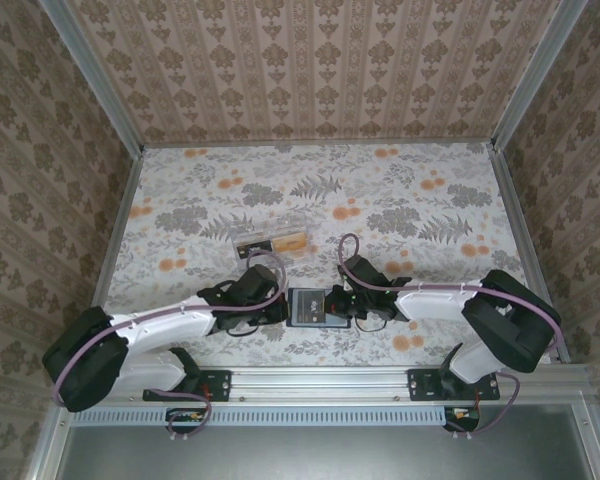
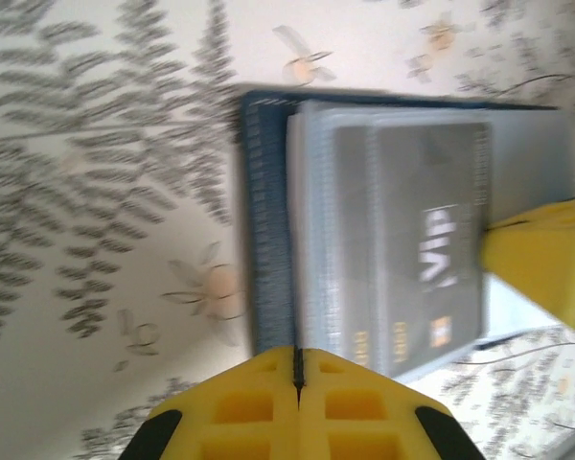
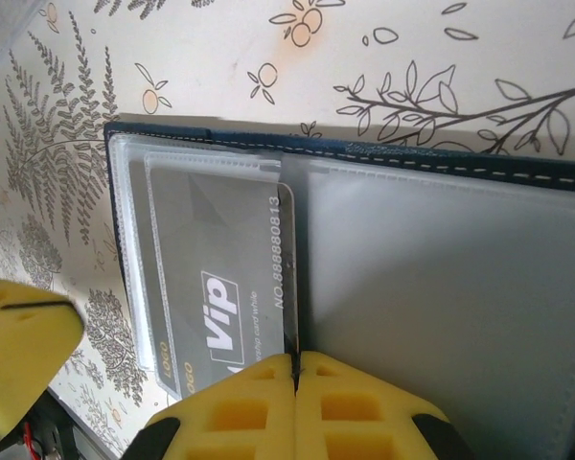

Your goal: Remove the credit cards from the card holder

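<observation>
A: Surface?
B: Table (image 1: 400, 200), flat, floral and fern print all over.
A: What's lying on it?
B: Card holder (image 1: 307, 306), spread open and flat, near the front edge, about centre. Clear box (image 1: 270, 242) farther back, slightly left, apart from it, with black and orange strips inside.

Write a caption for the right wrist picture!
Open card holder with a grey VIP card tucked inside.

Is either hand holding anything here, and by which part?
Cannot tell. The left hand and right hand are shut at the card holder; the right one's tips meet the edge of the grey VIP card, but no pinch is clear.
</observation>
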Action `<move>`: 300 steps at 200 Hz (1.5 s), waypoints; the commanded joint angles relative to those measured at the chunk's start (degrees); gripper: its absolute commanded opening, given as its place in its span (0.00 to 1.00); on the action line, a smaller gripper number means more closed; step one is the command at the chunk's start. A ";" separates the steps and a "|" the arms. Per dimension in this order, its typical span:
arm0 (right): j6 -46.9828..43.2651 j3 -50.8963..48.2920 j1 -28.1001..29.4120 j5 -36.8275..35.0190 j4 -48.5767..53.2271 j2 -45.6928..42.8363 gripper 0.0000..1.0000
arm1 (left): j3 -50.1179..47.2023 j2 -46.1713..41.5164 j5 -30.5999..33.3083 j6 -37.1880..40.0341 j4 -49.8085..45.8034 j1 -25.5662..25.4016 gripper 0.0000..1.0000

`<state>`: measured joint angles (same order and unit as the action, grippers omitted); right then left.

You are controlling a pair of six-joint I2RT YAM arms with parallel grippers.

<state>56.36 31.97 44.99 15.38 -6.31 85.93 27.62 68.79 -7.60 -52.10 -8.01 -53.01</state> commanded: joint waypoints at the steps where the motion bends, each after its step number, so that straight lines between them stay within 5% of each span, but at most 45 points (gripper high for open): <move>1: -0.42 0.07 0.09 0.42 -0.11 1.65 0.00 | 3.89 1.43 0.43 2.15 -0.04 -1.25 0.00; 102: -0.82 0.29 0.18 0.57 0.06 2.23 0.00 | 9.73 14.37 1.35 1.41 -1.25 -2.80 0.00; 287: -3.18 -1.92 -2.54 -0.74 4.64 -3.70 0.00 | 6.57 15.21 3.68 -0.82 -4.81 -1.74 0.00; 300: -3.40 -1.49 -2.26 -0.11 3.89 -4.27 0.11 | 6.57 15.16 3.66 -0.73 -4.65 -1.81 0.00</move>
<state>53.98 30.85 42.89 15.18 -3.44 83.50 36.14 83.18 -6.20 -52.71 -7.46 -55.42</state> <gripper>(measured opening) 0.075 0.050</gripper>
